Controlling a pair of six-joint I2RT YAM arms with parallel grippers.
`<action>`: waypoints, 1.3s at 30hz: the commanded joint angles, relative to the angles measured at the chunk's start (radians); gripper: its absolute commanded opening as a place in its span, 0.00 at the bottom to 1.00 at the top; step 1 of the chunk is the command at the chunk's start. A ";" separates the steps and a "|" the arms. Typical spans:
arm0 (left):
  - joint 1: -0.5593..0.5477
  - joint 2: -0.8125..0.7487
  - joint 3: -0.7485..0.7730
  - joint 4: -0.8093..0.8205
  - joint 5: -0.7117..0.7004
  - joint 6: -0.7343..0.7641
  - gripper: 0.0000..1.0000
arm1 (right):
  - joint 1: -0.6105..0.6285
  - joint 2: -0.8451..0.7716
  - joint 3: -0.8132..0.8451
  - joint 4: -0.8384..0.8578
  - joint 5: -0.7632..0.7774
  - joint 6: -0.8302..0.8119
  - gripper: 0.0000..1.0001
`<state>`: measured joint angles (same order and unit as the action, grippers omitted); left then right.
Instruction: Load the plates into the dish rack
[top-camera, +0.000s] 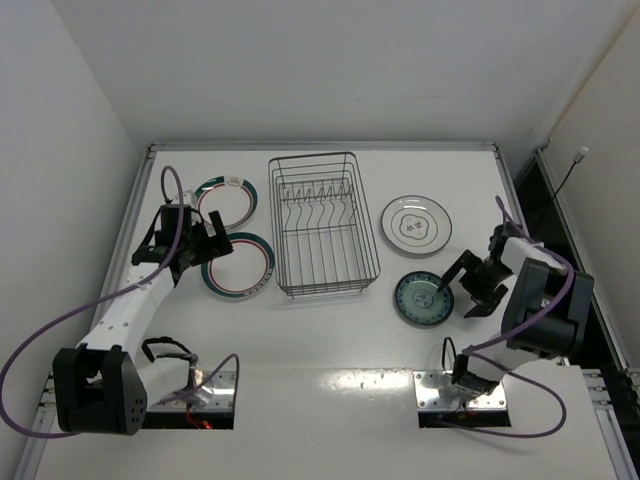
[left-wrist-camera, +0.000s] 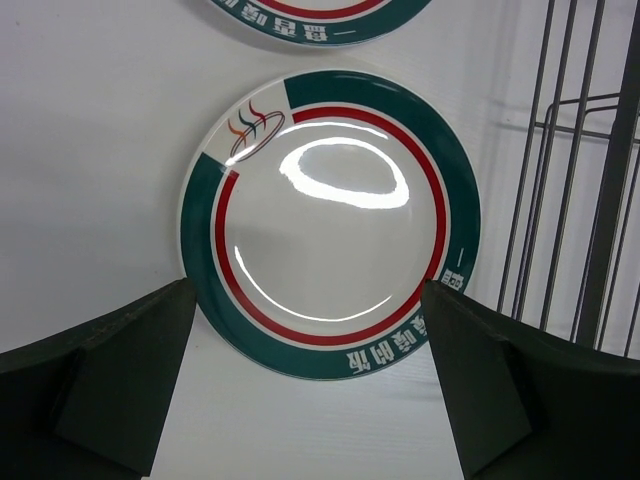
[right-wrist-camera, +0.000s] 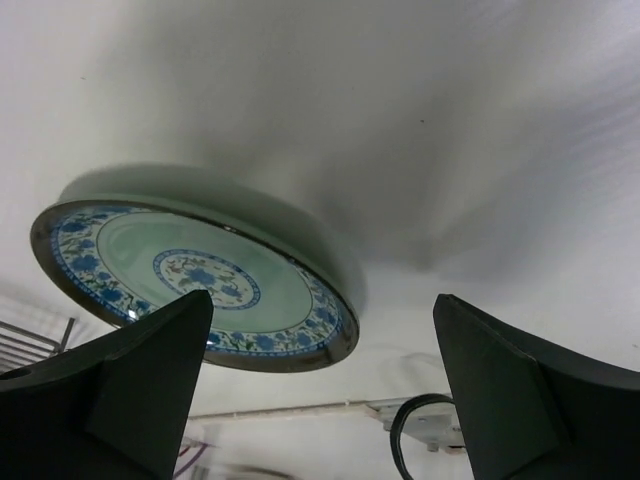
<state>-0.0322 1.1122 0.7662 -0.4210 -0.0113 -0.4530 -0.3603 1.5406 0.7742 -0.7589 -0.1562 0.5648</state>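
Note:
The dark wire dish rack (top-camera: 325, 225) stands empty mid-table; its edge shows in the left wrist view (left-wrist-camera: 590, 200). Two white plates with teal-and-red rims lie left of it, one far (top-camera: 228, 200) and one near (top-camera: 240, 265). My left gripper (top-camera: 216, 243) is open above the near plate's left edge, and that plate (left-wrist-camera: 330, 220) lies flat ahead of my left gripper (left-wrist-camera: 310, 385). A white plate (top-camera: 416, 223) lies right of the rack. The small teal patterned plate (top-camera: 422, 297) lies nearer, and my right gripper (top-camera: 463, 288) is open just right of it (right-wrist-camera: 190, 275), empty.
White walls close the table at left, back and right. A raised rim (top-camera: 320, 146) runs along the far edge. Two metal base plates (top-camera: 445, 388) and purple cables (top-camera: 170, 190) lie at the near edge by the arm bases.

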 joint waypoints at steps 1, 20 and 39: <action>-0.002 -0.026 0.001 0.030 -0.010 0.013 0.94 | -0.008 0.029 -0.047 0.053 -0.088 -0.014 0.88; -0.002 -0.008 0.001 0.011 -0.010 0.022 0.94 | 0.010 -0.147 -0.027 0.069 -0.217 -0.048 0.00; -0.052 0.051 0.001 0.021 -0.010 0.022 0.94 | 0.139 -0.171 0.390 0.142 -0.292 0.134 0.00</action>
<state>-0.0746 1.1652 0.7654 -0.4191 -0.0143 -0.4450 -0.2687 1.3575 1.0786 -0.7040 -0.4335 0.6182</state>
